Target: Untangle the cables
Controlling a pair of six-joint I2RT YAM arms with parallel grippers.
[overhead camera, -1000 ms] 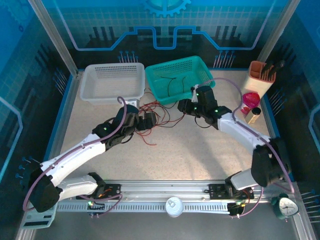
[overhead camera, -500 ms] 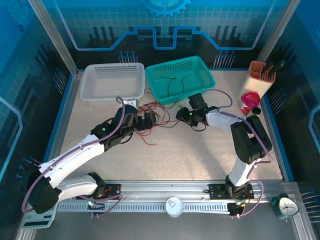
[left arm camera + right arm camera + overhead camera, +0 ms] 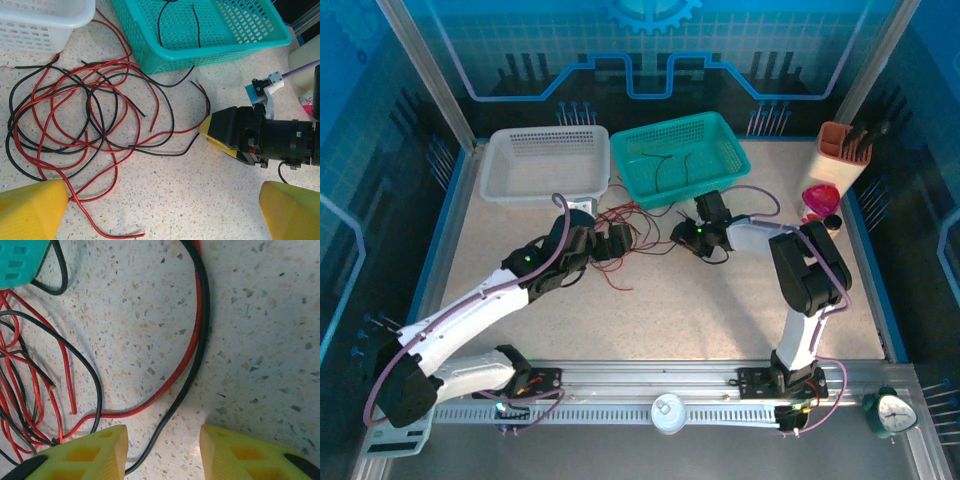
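**Speckled bench, tangled cables, both hands empty**

Pale speckled bench carries a white basket and a teal basket side by side at its far edge. Just in front of the two baskets, the cables lie in a loose heap of red and black loops crossing over one another, flat on the bench. Two short black wires lie apart from the heap, inside the teal basket.

The left hand hovers on the near side of the heap, spread fully wide and holding nothing. The right hand sits low at the heap's right edge, its fingers partly apart. A black strand runs into the gap between them, beside a red one, but nothing is pinched.
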